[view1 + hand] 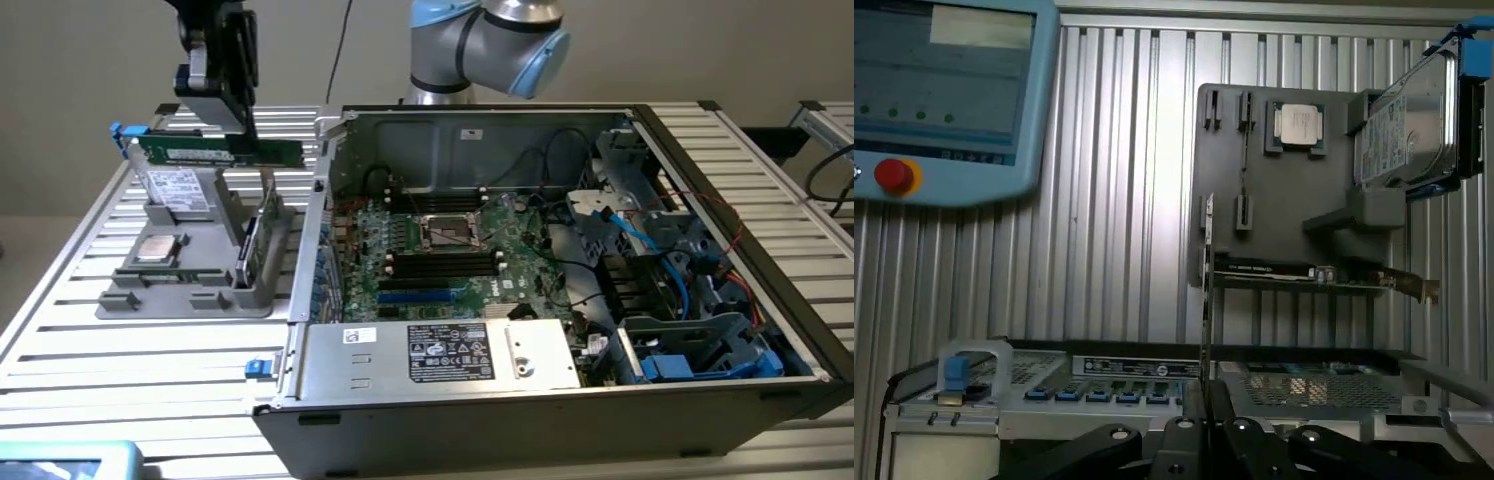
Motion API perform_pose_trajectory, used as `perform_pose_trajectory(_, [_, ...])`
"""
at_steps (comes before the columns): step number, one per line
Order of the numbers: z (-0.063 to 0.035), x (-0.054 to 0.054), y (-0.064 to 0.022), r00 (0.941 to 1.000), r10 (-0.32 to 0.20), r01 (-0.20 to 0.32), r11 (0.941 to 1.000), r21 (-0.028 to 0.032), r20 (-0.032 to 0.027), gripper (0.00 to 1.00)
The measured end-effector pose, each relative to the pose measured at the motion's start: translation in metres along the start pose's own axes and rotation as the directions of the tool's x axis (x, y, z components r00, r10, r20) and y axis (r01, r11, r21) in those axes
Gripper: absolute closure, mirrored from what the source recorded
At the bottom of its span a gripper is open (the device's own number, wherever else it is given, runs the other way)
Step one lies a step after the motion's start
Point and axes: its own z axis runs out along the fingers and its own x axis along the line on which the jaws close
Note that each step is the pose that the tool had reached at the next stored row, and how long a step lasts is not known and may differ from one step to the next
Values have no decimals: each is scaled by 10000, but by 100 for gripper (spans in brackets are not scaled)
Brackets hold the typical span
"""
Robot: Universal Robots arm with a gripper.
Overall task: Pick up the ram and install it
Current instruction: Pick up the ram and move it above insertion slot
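- Where the slatted surface (80, 330) reaches the exterior view's left, we see a grey holder (174, 295). It carries a square silver processor (158, 248), a hard drive (174, 187) and an upright expansion card (267, 235).
- The drive wears a white label, but we cannot read its print.
- A pale blue pendant (60, 462) shows at that view's lower left corner. In the wrist view we see its red button (894, 176).
- Above the holder hangs the hand (244, 138), its fingers closed on the ram (187, 152).
- The ram is a narrow green stick held level and clear of the holder. It juts out to both sides of the fingers, and its end toward the exterior view's right lies just beside the upper corner of the case (310, 250).
- In the wrist view we see the ram (1205, 290) edge-on, as a thin line rising from between the fingers of the hand (1204, 425).
- Further right, the open case shows its green motherboard (454, 255).
- A dark label (450, 352) sits on the metal box at the case's near side; its writing is too small for us to read.
- Behind the case stands the grey and blue arm (487, 40).
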Motion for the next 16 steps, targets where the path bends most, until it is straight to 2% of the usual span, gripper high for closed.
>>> perform_pose_trajectory(11, [-36,8,-498,10000,1,-1,10000,4,1,87])
perform_pose_trajectory(13, [-42,9,-586,10000,0,0,10000,39,2,87])
perform_pose_trajectory(16, [-49,10,-704,10000,0,0,9999,124,-1,87])
